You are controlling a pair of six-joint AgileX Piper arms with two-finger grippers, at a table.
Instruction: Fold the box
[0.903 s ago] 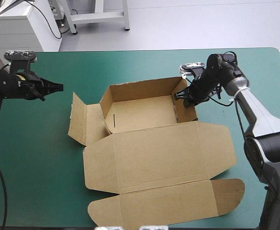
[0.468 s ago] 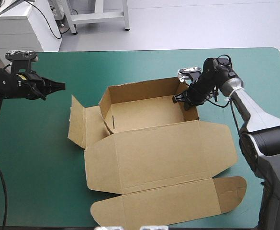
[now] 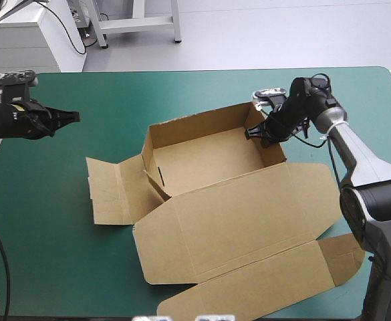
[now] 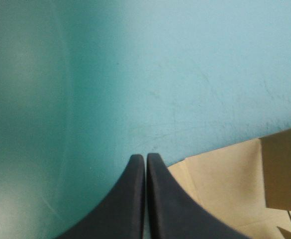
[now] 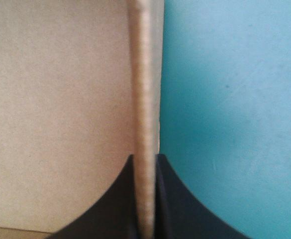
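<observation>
Teal-green cover lies over the whole surface (image 3: 41, 254), which fills most of the high view. Around its middle, reaching toward the near edge and the right side, sits the cut sheet of brown board, the box (image 3: 208, 160). It stands as an open tray. Its far wall and both side walls are upright, and its broad lid (image 3: 238, 224) lies flat on the near side. A long front flap (image 3: 255, 284) runs along the lid's near edge and ends in a rounded tab at the right. On the tray's left, a side flap (image 3: 111, 190) lies spread flat on the cover.

The right arm comes in from the right side to the tray's far right corner. There the right claw (image 3: 256, 132) grips the top edge of the right wall (image 3: 273, 148). In the right wrist view its two black fingers (image 5: 165, 204) are all but closed with the board's edge between them. The tray's inside is on one side of that edge and bare cover on the other.

The left claw (image 3: 71, 117) hangs near the surface's left edge, well apart from the box and pointing toward it. In the left wrist view its fingers are pressed together into one pointed arch and hold nothing. Bare cover lies ahead of them, and pale board shows just beside them.
</observation>
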